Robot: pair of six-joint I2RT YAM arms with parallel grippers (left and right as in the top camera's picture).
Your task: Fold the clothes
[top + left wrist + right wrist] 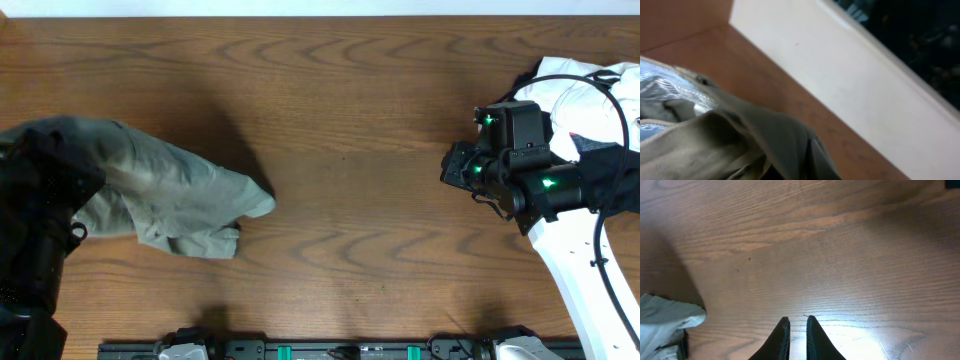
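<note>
**Left end effector clamped in the khaki garment, right one empty over bare wood**

The left end effector point(55, 190) is at the far left edge of the counter point(350, 90). Its fingers are hidden under cloth, but they are closed together and the khaki garment point(170, 195) is bunched up around them, so it is gripping the fabric. In the left wrist view the same cloth point(740, 135) fills the lower left part, very close to the camera, with a stitched hem and a lighter inside layer showing. The wood surface and a pale wall are behind it.

From this grip the garment goes out to the right as a wrinkled, rounded lump. One part is raised near the black left arm point(30, 270). The other end lies on the wood, with a dark shadow along its upper side.

The right end effector point(797, 319) is well apart from the garment, on the right side of the counter. Its two dark fingers are almost together, with only a thin gap, and nothing is between them. Below them is bare wood. One corner of the garment shows at the lower left of that wrist view.

Behind the right arm, in the far right corner, lies a heap of black and white clothes point(600, 95)
</note>
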